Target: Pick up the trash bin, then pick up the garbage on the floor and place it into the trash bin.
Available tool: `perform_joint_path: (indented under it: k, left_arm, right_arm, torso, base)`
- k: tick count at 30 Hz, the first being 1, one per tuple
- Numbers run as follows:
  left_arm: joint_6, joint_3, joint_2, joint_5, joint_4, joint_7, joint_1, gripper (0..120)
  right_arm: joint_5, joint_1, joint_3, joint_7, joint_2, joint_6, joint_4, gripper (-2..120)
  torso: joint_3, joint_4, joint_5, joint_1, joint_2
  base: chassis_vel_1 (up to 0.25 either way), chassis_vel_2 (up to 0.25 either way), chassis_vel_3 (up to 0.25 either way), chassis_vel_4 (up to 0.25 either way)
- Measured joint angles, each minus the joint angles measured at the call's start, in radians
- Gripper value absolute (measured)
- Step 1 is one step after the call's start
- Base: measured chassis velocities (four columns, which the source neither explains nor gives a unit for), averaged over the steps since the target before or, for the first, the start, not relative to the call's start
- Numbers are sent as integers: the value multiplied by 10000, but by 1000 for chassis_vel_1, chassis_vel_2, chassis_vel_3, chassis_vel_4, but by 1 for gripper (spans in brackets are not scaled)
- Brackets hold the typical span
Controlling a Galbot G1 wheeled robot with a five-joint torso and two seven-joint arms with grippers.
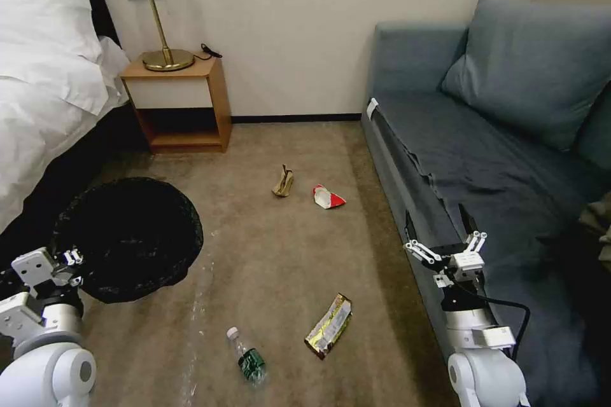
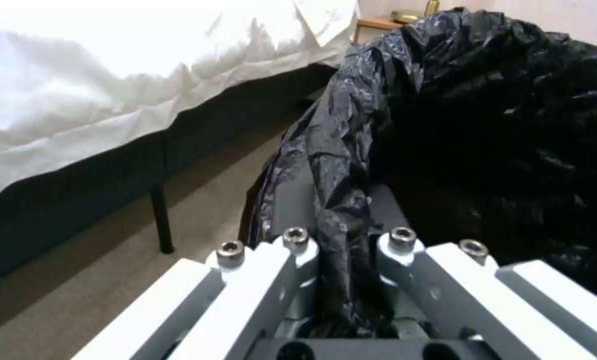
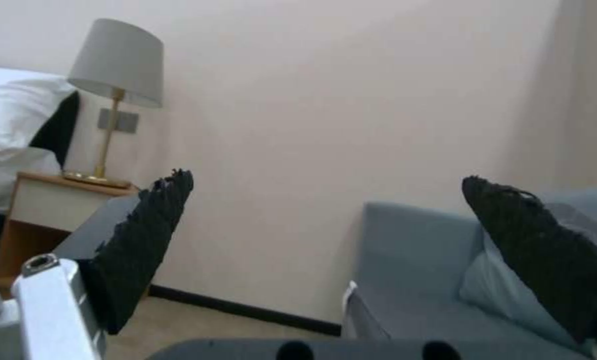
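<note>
The trash bin (image 1: 130,238) hides its white wall under the black bag; the bed (image 1: 44,76) runs off-frame.

This is a bedroom, perhaps in a hotel. A bed (image 1: 44,76) with white linen stands beside a wooden nightstand (image 1: 181,102) with a brass lamp (image 1: 156,6). A blue-grey sofa (image 1: 496,159) and beige carpet (image 1: 286,254) complete it.

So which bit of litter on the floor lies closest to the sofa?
The red-and-white carton; the tan scrap, gold wrapper and bottle all lie farther from the sofa.
</note>
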Motion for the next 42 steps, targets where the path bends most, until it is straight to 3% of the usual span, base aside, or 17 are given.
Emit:
perform_joint_path:
  k: [10, 12, 13, 15, 16, 17, 18, 20, 24, 26, 27, 31, 37, 38, 39, 41, 42]
  left_arm:
    - [98, 392, -81, 312, 35, 1, -160, 5]
    - [237, 702, -22, 500, 345, 5, -431, 5]
    - [237, 702, -22, 500, 345, 5, -431, 5]
    - [251, 775, -76, 649, 401, -8, -417, 5]
    - [251, 775, -76, 649, 401, -8, -417, 5]
    - [250, 797, -146, 761, 408, -29, -373, 5]
    - [250, 797, -146, 761, 408, -29, -373, 5]
    - [225, 897, -305, 1034, 410, -45, -279, 5]
    - [192, 1119, -354, 1215, 469, -56, -277, 5]
    - [126, 1190, -417, 1346, 593, -43, -257, 5]
    - [126, 1190, -417, 1346, 593, -43, -257, 5]
    - [-16, 1099, -570, 1529, 822, -73, -180, 5]
    - [-72, 938, -761, 1566, 935, -62, -184, 5]
    - [-73, 874, -784, 1568, 965, -68, -198, 5]
    - [-73, 874, -784, 1568, 965, -68, -198, 5]
    - [-73, 766, -810, 1567, 1007, -68, -209, 5]
    - [-73, 766, -810, 1567, 1007, -68, -209, 5]
  right_arm:
    - [417, 673, -1357, 1061, -1182, -2229, 448, 100]
    - [585, 797, -1612, 1528, -1748, -3365, 423, 100]
    - [585, 797, -1612, 1528, -1748, -3365, 423, 100]
    - [1132, 1098, -2341, 2465, -2651, -4597, 319, 100]
    - [1132, 1098, -2341, 2465, -2651, -4597, 319, 100]
    - [1844, 1374, -2875, 3160, -3365, -5273, 284, 100]
    - [1844, 1374, -2875, 3160, -3365, -5273, 284, 100]
    - [3654, 1961, -3847, 4299, -4423, -6498, 304, 100]
    - [4899, 2224, -4362, 4675, -4998, -7343, 425, 100]
    - [6462, 2843, -5256, 5350, -5350, -8304, 441, 100]
    - [6462, 2843, -5256, 5350, -5350, -8304, 441, 100]
    - [8700, 3959, -6596, 6501, -5218, -9184, -83, 100]
    - [9515, 4741, -8320, 7706, -4566, -10216, -1014, 100]
    - [10140, 4898, -8810, 8734, -4174, -10958, -1290, 100]
    - [10140, 4898, -8810, 8734, -4174, -10958, -1290, 100]
    - [11040, 5091, -9382, 10225, -3485, -11778, -1792, 100]
    - [11040, 5091, -9382, 10225, -3485, -11778, -1792, 100]
  torso:
    - [-1, 5, 1, 0, 0]
    - [0, -6, -3, 0, 0]
    - [0, -6, -3, 0, 0]
    - [0, -3, 5, 0, 0]
    - [0, -3, 5, 0, 0]
    - [0, 3, 1, 0, 0]
    - [0, 3, 1, 0, 0]
    - [0, 5, 3, 0, -1]
    - [0, -1, 0, 0, 0]
    - [0, -4, 1, 0, 0]
    - [0, -4, 1, 0, 0]
    - [0, 3, -1, 0, -1]
    - [0, 0, -1, 0, 0]
    - [0, 0, -3, 0, -1]
    - [0, 0, -3, 0, -1]
    - [0, 1, 2, 0, -1]
    - [0, 1, 2, 0, -1]
  base:
    - [0, 0, 0, 0]
    - [0, 0, 0, 0]
    - [0, 0, 0, 0]
    - [0, 0, 0, 0]
    - [0, 0, 0, 0]
    - [0, 0, 0, 0]
    - [0, 0, 0, 0]
    - [0, 0, 0, 0]
    - [0, 0, 0, 0]
    - [0, 0, 0, 0]
    - [0, 0, 0, 0]
    - [0, 0, 0, 0]
    - [0, 0, 0, 0]
    - [0, 0, 0, 0]
    - [0, 0, 0, 0]
    - [0, 0, 0, 0]
    - [0, 0, 0, 0]
